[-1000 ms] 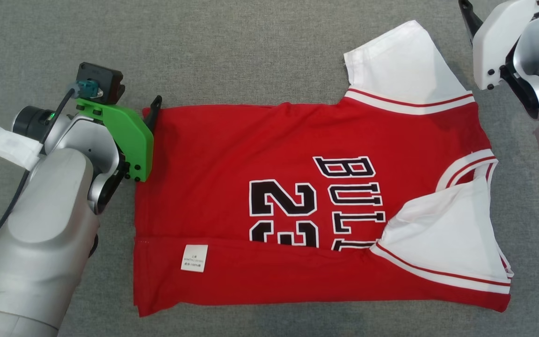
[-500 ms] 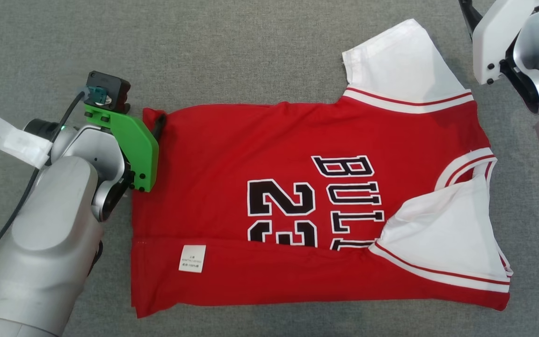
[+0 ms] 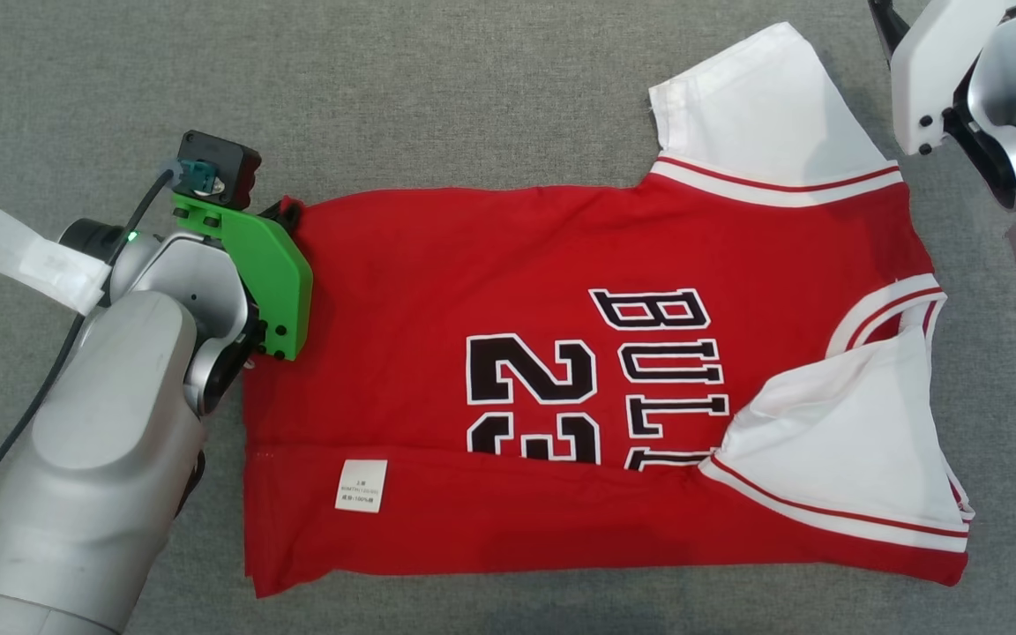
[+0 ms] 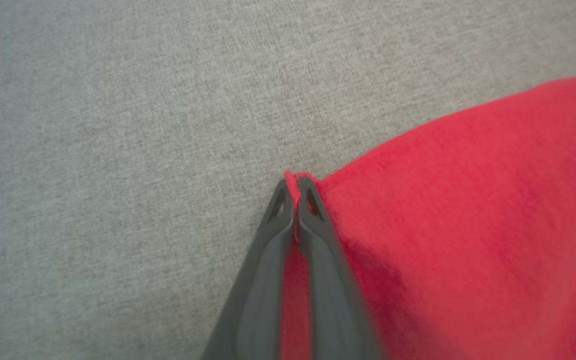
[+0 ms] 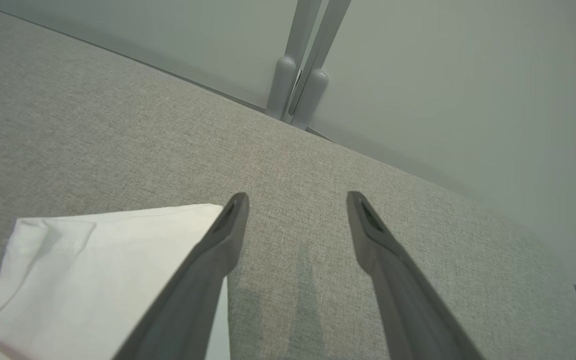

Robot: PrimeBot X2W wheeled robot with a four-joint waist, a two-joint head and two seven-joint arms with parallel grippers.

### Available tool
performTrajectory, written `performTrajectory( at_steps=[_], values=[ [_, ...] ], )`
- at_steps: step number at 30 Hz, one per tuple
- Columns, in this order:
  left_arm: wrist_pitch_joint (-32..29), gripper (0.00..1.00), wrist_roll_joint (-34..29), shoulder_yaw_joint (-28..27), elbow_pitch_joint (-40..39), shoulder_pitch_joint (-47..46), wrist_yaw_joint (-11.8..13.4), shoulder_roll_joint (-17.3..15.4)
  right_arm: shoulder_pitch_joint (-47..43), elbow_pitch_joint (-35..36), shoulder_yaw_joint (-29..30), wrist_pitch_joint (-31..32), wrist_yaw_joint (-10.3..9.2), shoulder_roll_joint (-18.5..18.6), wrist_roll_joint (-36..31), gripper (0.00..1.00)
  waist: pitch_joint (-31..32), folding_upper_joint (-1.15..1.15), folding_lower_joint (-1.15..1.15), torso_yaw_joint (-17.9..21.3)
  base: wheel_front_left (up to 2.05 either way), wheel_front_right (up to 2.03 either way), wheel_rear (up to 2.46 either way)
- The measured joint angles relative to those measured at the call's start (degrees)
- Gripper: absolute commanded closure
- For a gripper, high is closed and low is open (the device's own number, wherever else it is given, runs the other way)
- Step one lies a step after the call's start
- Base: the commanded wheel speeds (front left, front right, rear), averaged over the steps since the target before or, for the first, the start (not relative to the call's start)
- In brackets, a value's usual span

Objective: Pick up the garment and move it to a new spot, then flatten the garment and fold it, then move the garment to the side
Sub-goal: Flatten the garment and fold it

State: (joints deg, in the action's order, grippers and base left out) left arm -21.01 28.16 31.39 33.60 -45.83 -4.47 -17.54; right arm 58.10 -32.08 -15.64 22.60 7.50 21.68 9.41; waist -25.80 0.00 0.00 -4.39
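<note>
Pinching the garment at its hem corner: left gripper fingers are closed on a nub of red cloth, tips down at the tabletop. That corner is the garment's far-left end in head view. The green bracket on the left wrist overlaps the hem edge just beside it.

Garment = red jersey w/ white sleeves, black "23" + "BULL.." lettering. It lies flat on the tabletop, hem toward robot's left, collar toward its right. Near long edge is folded up over the body. The fold line cuts across the lower part of the numbers, and a white care label shows on the flap. The far sleeve sticks out past the garment's far edge. The near sleeve is folded in over the near-right corner.

Right gripper: fingers spread wide, open, hanging above the tabletop just past the far sleeve's tip. One finger overlaps the sleeve edge in right wrist view; contact or not, can't tell.

Open room: grey tabletop shows all round the garment. Wide strip beyond the far edge, narrower strips along the near edge & past the collar end. The left arm takes up the space off the hem end.

Surface: grey woven fabric, even, matte. Beyond the tabletop edge past the far sleeve: pale wall, two pale posts side by side against it.
</note>
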Motion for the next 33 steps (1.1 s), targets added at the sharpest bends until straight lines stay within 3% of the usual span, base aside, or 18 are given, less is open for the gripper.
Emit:
performTrajectory(
  at_steps=[9,31,32,33],
  values=[
    [0.91,1.0,0.3,0.43,-0.57,-0.05,0.73,1.09,1.04,-2.33,2.03,2.47,0.0,-4.87,-2.75,0.0,-1.16,0.0,0.0,-0.59,0.0,0.0,0.0],
    [1.44,1.0,0.58,2.24,-1.9,-2.35,0.59,2.71,4.95,-11.17,5.58,11.39,-0.01,-5.87,2.56,0.0,-3.98,0.0,0.0,-3.56,0.0,0.0,0.0],
    [1.44,1.0,0.76,2.3,-1.96,-2.38,0.56,2.81,5.26,-11.34,5.95,11.78,-0.01,-5.88,3.12,0.02,-3.98,0.0,0.0,-3.74,0.0,0.0,0.0],
    [1.47,1.0,0.88,2.36,-2.03,-2.39,0.51,2.88,5.54,-11.49,6.13,12.07,-0.01,-5.84,3.32,0.13,-3.99,0.0,0.0,-3.9,0.0,0.0,0.0]
  ],
)
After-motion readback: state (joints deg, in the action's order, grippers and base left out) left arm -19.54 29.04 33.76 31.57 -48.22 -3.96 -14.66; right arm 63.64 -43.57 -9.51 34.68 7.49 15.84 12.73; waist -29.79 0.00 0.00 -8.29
